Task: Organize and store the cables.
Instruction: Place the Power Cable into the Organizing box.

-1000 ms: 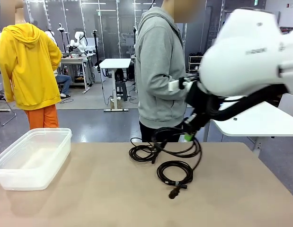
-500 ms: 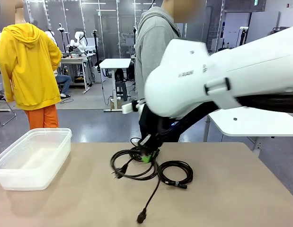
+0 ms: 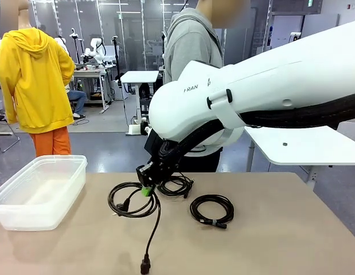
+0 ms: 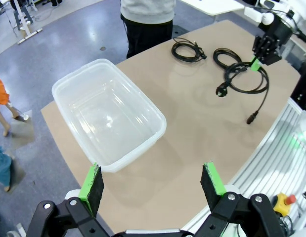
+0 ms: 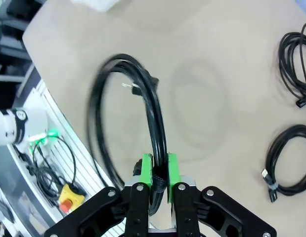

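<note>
Cable in the right gripper (image 5: pixel 159 170): the green pads are pressed together on a bundle of strands at the rim of one black coil (image 3: pixel 131 199), so the jaws are clamped on it. The ring of that coil spreads out from the fingertips on the side toward the bin (image 3: pixel 34 212), held well above the tan table (image 3: pixel 280 246). A loose tail (image 3: pixel 156 226) hangs down from the grip and ends in a dangling plug (image 3: pixel 145 265).

A second coil (image 3: pixel 177 185) lies flat just behind the gripper, on the far side, close to the clamped one. A third coil (image 3: pixel 211 209) lies flat to the robot's right of the gripper, a little apart, bound with a small tie at its near side.

The clear plastic bin stands at the robot's left end of the table, well apart from all three coils, with bare tabletop between.

The left gripper (image 4: pixel 152 180) hangs high above the table, its two fingers spread wide apart, the bin below and ahead of them. A person in a grey hoodie (image 3: pixel 191 74) stands at the far side, behind the white right arm (image 3: pixel 269 91).
</note>
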`<state>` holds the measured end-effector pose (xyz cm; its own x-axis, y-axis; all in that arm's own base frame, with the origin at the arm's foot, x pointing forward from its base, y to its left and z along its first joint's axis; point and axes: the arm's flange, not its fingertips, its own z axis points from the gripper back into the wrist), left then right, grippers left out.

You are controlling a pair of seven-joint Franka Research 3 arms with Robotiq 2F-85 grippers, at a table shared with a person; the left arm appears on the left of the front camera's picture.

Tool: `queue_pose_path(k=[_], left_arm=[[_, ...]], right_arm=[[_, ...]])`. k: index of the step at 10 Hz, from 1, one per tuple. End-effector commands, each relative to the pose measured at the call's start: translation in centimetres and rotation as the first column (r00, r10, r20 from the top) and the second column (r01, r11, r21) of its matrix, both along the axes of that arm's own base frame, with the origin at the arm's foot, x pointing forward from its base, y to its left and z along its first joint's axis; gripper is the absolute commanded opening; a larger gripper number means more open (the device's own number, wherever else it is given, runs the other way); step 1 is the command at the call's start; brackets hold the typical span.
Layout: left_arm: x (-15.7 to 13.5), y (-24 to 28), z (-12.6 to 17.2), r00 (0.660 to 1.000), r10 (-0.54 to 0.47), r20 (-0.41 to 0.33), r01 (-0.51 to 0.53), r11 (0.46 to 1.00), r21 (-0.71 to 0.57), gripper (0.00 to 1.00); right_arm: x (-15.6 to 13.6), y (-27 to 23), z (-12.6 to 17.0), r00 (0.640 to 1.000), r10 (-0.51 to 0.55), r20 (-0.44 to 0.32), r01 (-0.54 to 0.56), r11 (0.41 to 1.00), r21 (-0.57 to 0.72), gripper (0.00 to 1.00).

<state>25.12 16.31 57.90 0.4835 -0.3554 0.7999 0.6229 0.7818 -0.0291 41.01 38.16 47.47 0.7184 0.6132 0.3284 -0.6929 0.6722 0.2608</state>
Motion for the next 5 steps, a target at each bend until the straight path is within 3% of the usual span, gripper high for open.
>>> queue_pose_path(k=[1, 5], left_arm=[[0.1, 0.0, 0.1, 1.000, -0.007, 0.001, 0.007, 1.000, 0.001, 1.00], [0.1, 0.0, 0.1, 1.000, -0.007, 0.001, 0.007, 1.000, 0.001, 1.00]], right_arm=[[1.8, -0.5, -1.2, 0.993, -0.120, -0.010, 0.121, 0.990, 0.079, 0.00], [1.7, -1.3, -8.9, 0.983, -0.174, -0.063, 0.177, 0.983, 0.044, 0.00]])
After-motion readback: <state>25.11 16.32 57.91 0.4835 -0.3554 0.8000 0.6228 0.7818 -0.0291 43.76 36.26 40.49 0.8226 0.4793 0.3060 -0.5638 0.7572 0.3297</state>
